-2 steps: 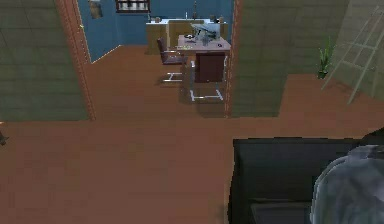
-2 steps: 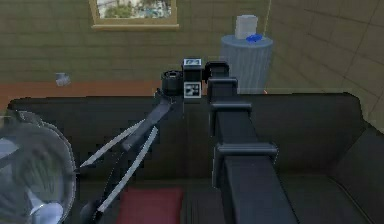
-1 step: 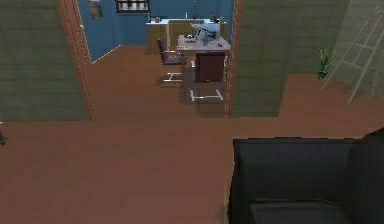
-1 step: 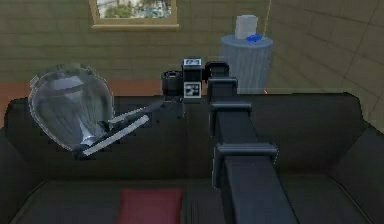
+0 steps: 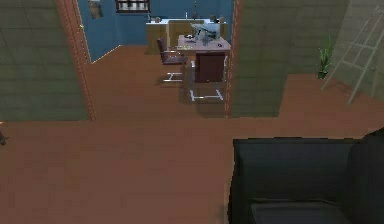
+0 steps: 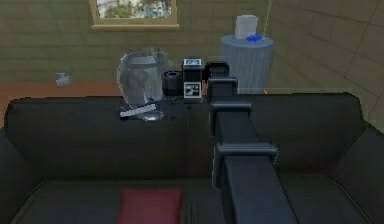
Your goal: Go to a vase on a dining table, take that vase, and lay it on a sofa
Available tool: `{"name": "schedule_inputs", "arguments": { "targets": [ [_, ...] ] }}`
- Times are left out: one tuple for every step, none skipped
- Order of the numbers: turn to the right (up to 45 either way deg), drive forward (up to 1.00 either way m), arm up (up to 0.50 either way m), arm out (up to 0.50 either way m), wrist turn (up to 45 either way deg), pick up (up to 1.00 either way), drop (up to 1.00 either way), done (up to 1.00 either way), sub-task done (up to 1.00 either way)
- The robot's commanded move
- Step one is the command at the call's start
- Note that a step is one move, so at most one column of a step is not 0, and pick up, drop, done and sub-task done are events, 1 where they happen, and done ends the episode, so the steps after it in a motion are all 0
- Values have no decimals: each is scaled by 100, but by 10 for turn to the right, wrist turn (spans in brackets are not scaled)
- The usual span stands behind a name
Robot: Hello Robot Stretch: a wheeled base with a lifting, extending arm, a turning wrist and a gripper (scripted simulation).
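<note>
My arm (image 6: 240, 150) comes up from the arm side view's bottom edge, across a dark sofa (image 6: 70, 130) that spans the whole width. At the arm's far end are two white marker squares (image 6: 190, 76), & just left of them is my tool (image 6: 160, 92). The vase (image 6: 140, 75) is right at the tool's far end. It's clear glass, round-bodied & upright, and its lower part overlaps the top of the sofa's backrest. A pale grey streak (image 6: 140, 113) lies under it, poss. the vase's base, but it's too blurry to say. With the sofa right behind & below the vase, I can't tell whether my tool is grasping it or whether it rests on the backrest.

A red cushion (image 6: 150, 205) lies on the sofa seat near the bottom edge. Behind the sofa is an olive tiled wall w/ a framed picture (image 6: 135, 10) at the top. A grey round bin (image 6: 247, 62) w/ blue & white bits on top stands behind the backrest, right of the squares.

In the forward view, brown floor leads to a doorway into a blue-walled room. In there stands a desk (image 5: 200, 45) w/ clutter on it, one chair (image 5: 170, 55) at its left & a second seat (image 5: 207, 82) in front. A ladder (image 5: 355, 60) & a plant (image 5: 323, 60) are at the right, & the sofa's dark corner is at bottom right
</note>
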Motion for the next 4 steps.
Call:
{"name": "schedule_inputs", "arguments": {
  "targets": [
    [0,0,0,0,270,0,0,0,0],
    [0,0,-30,0,0,0,0,0,0],
    [0,0,-32,0,0,0,0,0,0],
    [0,0,0,0,0,0,100,0,0]
  ]
}}
